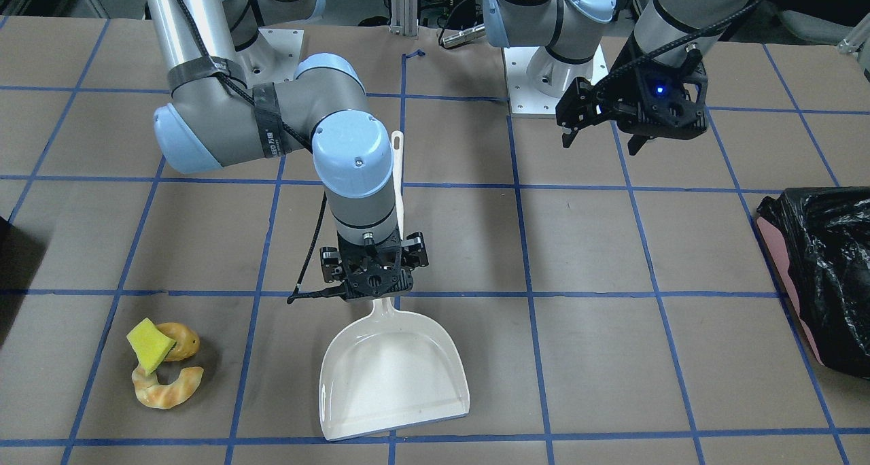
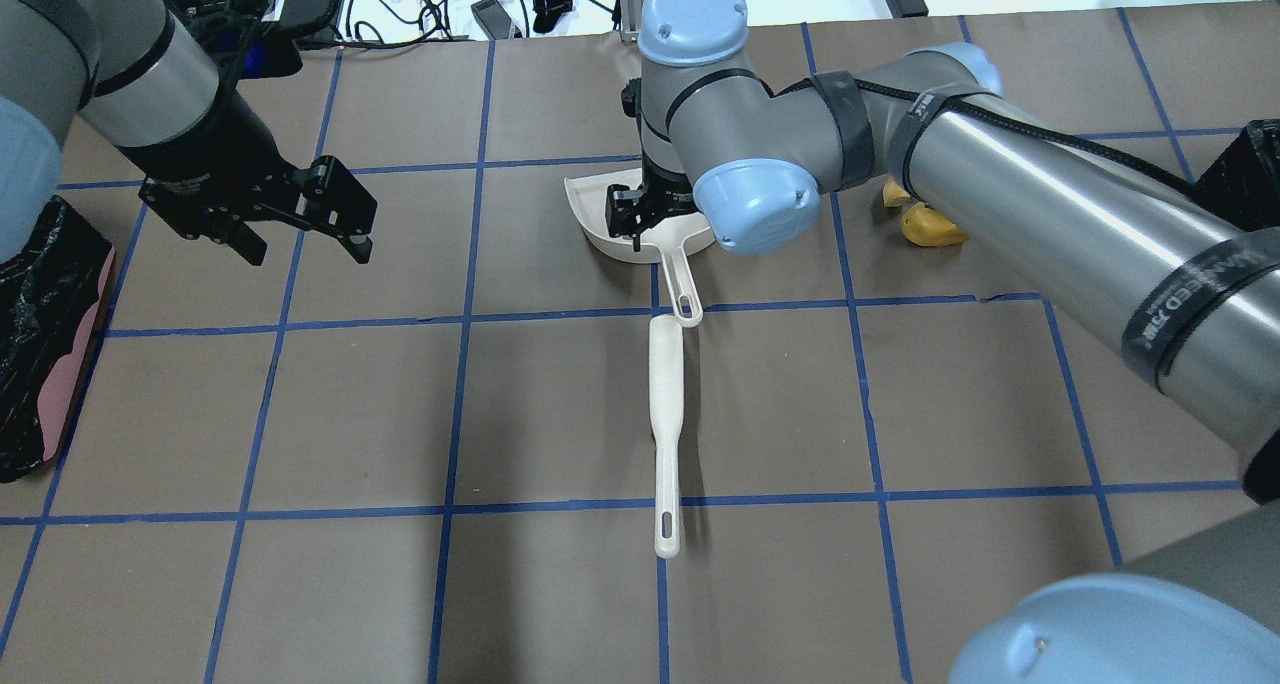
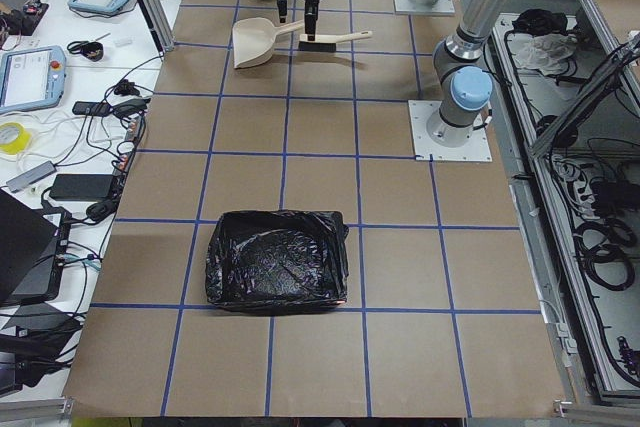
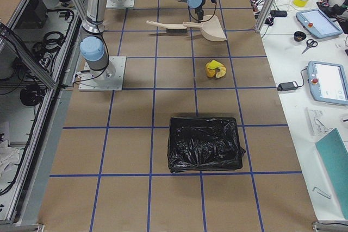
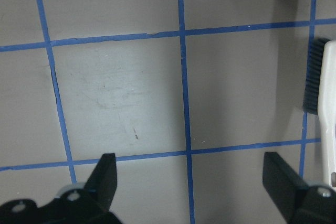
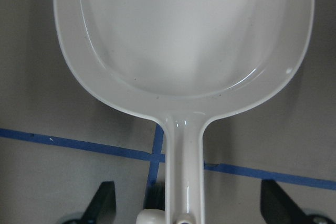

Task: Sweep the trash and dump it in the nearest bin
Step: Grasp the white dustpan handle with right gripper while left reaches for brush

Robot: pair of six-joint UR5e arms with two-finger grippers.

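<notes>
The trash lies in one pile: a yellow sponge wedge [image 1: 151, 342] leaning on a round bun [image 1: 182, 340], with a curved croissant [image 1: 166, 387] in front. A white dustpan [image 1: 394, 376] lies flat, and a white brush [image 2: 665, 414] lies behind its handle. My right gripper [image 1: 374, 281] hangs over the dustpan handle [image 6: 184, 182], open, with its fingers [image 6: 102, 203] apart on either side and not touching it. My left gripper [image 2: 308, 252] is open and empty, held above bare table, and the brush [image 5: 325, 103] shows at the right edge of its wrist view.
A bin lined with a black bag [image 2: 40, 334] stands at the table's left end. A second black-lined bin [image 4: 204, 144] stands at the right end, beyond the trash pile [image 4: 216, 69]. Blue tape lines grid the brown table [image 2: 300, 414].
</notes>
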